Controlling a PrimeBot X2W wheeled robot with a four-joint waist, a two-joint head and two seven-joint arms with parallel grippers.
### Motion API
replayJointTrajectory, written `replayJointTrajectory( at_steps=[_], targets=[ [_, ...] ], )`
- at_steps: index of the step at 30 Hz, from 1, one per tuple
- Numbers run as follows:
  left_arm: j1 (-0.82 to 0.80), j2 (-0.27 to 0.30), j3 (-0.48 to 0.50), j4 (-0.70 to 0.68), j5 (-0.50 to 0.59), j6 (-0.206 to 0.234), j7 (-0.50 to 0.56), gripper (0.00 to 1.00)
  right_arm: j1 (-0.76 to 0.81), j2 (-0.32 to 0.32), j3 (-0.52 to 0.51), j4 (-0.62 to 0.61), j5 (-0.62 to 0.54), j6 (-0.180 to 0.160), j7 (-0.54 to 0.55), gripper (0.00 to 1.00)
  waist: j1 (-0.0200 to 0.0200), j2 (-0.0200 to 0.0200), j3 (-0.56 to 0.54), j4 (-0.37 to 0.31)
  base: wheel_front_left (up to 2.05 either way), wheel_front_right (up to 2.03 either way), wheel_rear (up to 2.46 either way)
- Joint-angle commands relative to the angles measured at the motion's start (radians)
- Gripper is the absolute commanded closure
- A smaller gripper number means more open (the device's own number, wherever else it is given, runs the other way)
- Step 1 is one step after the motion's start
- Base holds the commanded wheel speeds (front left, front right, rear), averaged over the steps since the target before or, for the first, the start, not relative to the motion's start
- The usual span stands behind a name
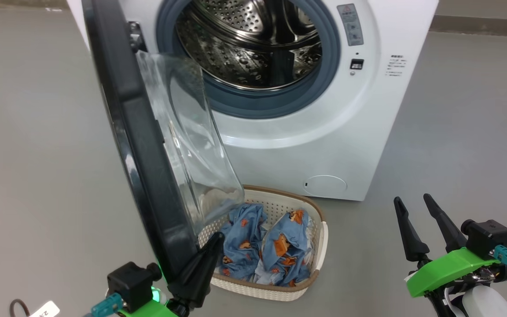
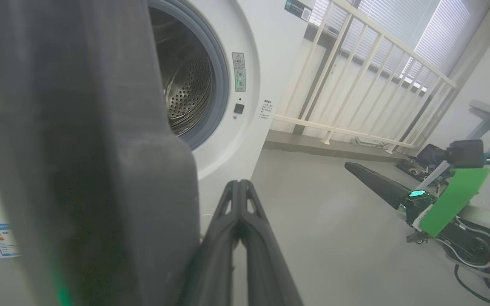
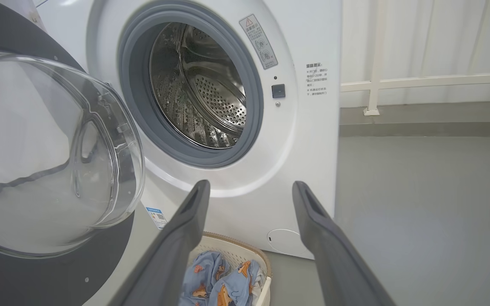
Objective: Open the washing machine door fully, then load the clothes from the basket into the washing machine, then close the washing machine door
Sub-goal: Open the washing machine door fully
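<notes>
The washing machine (image 1: pixel 324 132) stands ahead with its steel drum (image 1: pixel 253 44) exposed. The washing machine door (image 1: pixel 139 145) is swung out towards me, edge-on, its clear glass bowl (image 1: pixel 192 145) facing right. My left gripper (image 1: pixel 215 238) is shut with nothing between its fingers, its tip against the inner side of the door's lower rim. In the left wrist view the gripper (image 2: pixel 238 183) lies right beside the dark door (image 2: pixel 79 148). The basket (image 1: pixel 319 246) sits on the floor below the drum and holds the clothes (image 1: pixel 280 251). My right gripper (image 1: pixel 412 199) (image 3: pixel 250 183) hangs open and empty, right of the basket.
Grey floor (image 1: pixel 456 145) lies open on both sides of the machine. A white railing (image 2: pixel 355 85) runs along the wall behind it. The door overhangs the basket's left part. A dark cable and a white tag (image 1: pixel 44 309) lie at my lower left.
</notes>
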Motion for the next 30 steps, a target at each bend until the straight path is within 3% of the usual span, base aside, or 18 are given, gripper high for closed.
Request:
replayJointTrajectory(
  at_steps=[1,30],
  targets=[
    [-0.030,0.027,0.061,-0.023,-0.008,0.020,-0.003,1.00,-0.019,-0.009,0.019,-0.018,0.010,0.008,-0.013,0.00,0.0000,0.0000,-0.003,0.012,0.00,0.00,0.00],
    [-0.030,0.091,0.131,-0.029,-0.032,0.091,0.030,1.00,-0.015,0.001,0.018,-0.022,0.007,0.008,-0.013,0.00,0.0000,0.0000,0.009,0.164,0.00,0.00,0.00]
  ],
)
